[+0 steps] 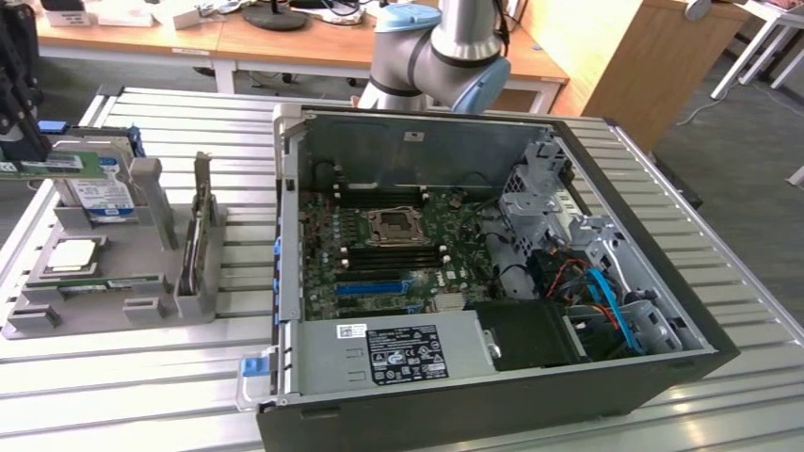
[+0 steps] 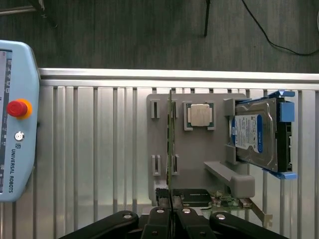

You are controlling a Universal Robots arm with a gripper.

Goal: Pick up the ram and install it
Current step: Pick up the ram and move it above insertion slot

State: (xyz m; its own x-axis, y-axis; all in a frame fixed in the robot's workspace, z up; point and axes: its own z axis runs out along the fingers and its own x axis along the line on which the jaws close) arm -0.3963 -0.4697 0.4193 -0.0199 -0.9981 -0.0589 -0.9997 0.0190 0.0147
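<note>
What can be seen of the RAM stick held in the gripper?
The RAM stick is a long, thin green circuit board with a white label on its face. It sits level and on edge, pinched from above by the shut gripper at the exterior view's left. It appears lifted clear of the grey parts tray, in front of the hard drive, with only the gripper touching it. A second, similar stick rests in the tray.

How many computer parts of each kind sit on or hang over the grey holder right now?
Ram: 2
Hard drive: 1
CPU chip: 1
Expansion card: 1
Total: 5
</note>
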